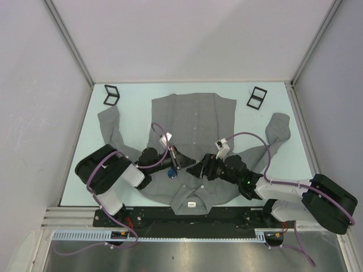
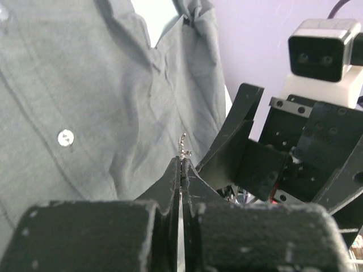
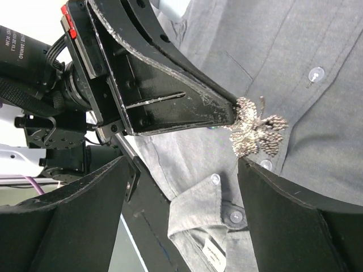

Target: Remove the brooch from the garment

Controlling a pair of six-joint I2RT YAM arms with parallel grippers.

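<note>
Passing the brooch to the right hand is the step in hand, as I judge it. The left hand (image 3: pixel 232 113) is clenched on the silvery, beaded brooch (image 3: pixel 255 133), its 2 fingers pressed flat together with the metal sticking out just past their tips. The brooch is held up in the air, well above the grey shirt (image 3: pixel 317 39). Its pin is already out of the cloth.

The right hand (image 3: pixel 184 170) is released, its jaws spread wide to either side of the brooch and touching neither it nor the fabric.

To do this well, the right hand should probably close on the brooch to take it from the left fingertips. The left hand can then open and draw back. The grip is only on the brooch's edge, so a slow handover seems wiser than a jerk.

Near the right hand's own wrist lies the collar with a white neck label (image 3: pixel 212 249); its marks are too small to read. White print on the left arm's black motor housing (image 3: pixel 14 42) appears to include "DAMIAO"; the rest is unclear.
</note>
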